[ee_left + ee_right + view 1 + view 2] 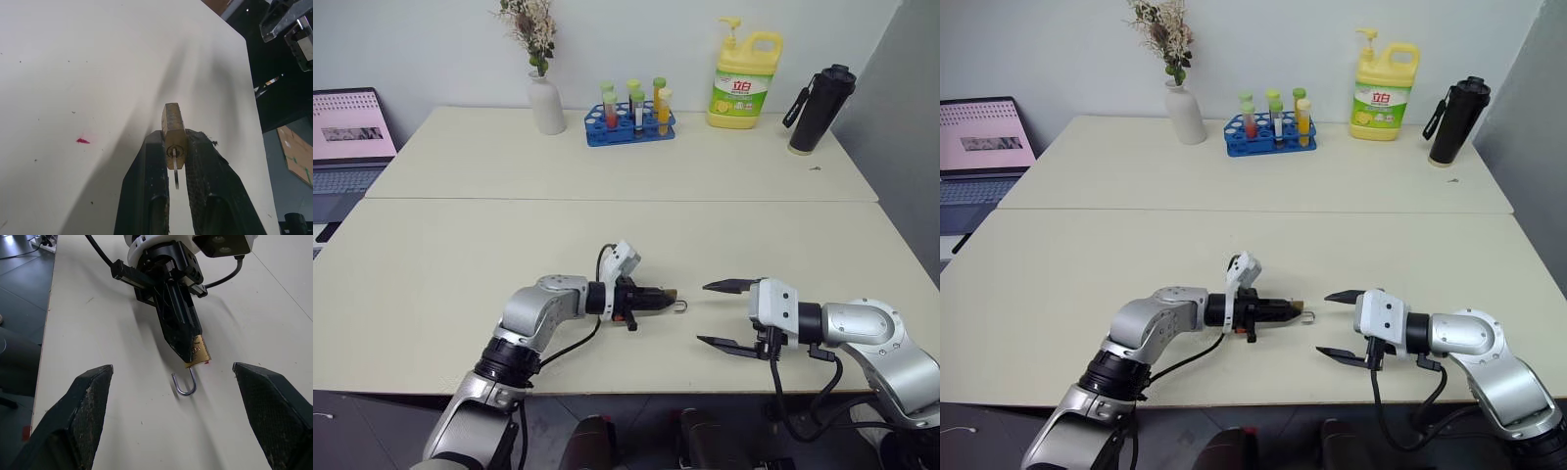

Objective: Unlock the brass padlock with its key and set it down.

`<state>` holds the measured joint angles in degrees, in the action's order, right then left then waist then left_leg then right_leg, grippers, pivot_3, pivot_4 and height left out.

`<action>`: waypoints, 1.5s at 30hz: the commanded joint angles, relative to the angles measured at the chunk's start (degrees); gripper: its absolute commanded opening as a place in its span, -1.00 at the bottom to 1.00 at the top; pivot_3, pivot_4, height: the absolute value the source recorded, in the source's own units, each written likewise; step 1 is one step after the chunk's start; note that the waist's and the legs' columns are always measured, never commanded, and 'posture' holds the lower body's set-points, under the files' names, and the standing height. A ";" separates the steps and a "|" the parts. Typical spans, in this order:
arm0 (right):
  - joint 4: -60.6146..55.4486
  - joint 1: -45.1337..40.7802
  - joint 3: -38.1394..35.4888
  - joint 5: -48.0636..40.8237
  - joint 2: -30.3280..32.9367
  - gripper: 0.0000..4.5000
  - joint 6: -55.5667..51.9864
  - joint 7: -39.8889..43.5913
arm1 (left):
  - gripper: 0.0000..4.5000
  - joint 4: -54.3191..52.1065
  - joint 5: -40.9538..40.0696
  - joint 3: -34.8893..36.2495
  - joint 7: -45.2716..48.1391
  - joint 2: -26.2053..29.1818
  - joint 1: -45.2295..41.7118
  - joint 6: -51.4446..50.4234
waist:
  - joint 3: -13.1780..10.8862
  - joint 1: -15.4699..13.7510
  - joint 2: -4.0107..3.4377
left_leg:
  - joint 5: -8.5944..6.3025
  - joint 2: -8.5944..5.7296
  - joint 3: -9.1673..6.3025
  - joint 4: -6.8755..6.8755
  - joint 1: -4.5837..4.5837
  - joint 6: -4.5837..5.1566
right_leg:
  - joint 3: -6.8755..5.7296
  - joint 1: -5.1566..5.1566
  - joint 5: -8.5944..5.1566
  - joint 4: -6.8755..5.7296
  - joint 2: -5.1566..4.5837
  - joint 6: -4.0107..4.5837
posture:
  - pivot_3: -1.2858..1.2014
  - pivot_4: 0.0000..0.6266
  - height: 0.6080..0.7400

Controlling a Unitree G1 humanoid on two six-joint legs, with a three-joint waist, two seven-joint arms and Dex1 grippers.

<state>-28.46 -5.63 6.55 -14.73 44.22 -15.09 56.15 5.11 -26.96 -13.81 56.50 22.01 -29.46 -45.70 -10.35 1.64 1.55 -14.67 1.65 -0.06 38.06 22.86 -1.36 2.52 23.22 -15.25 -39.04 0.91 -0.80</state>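
My left gripper (661, 301) lies low over the cream table (460, 294), shut on the brass padlock (198, 351) with the boxy body pinched between its fingertips. The thin silvery shackle (185, 384) hangs out as an open hook toward my right gripper (703, 313). That gripper stands open and empty a short way off, facing the lock. In the left wrist view the padlock's (173, 129) keyhole end faces back between the fingers (146, 186), and a thin silvery strip (175, 171), seemingly the key, sticks out of it.
Along the far side of the table stand a white vase with flowers (546, 98), a blue test-tube rack (630, 122), a yellow pump bottle (745, 78) and a black flask (820, 108). A laptop (347, 137) sits far left. The table's front edge runs just below both grippers.
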 commanded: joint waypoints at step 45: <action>4.30 -1.49 -4.72 -4.01 6.84 0.82 1.09 8.70 | 0.59 -34.70 -1.86 18.36 7.05 29.21 22.15 16.43 | -0.03 -0.11 0.03 | -0.01 0.11 0.07 -0.07 -0.05 0.00 | 0.00 0.02 -0.02 0.06 -0.14 0.02 | 0.03 -0.52 1.00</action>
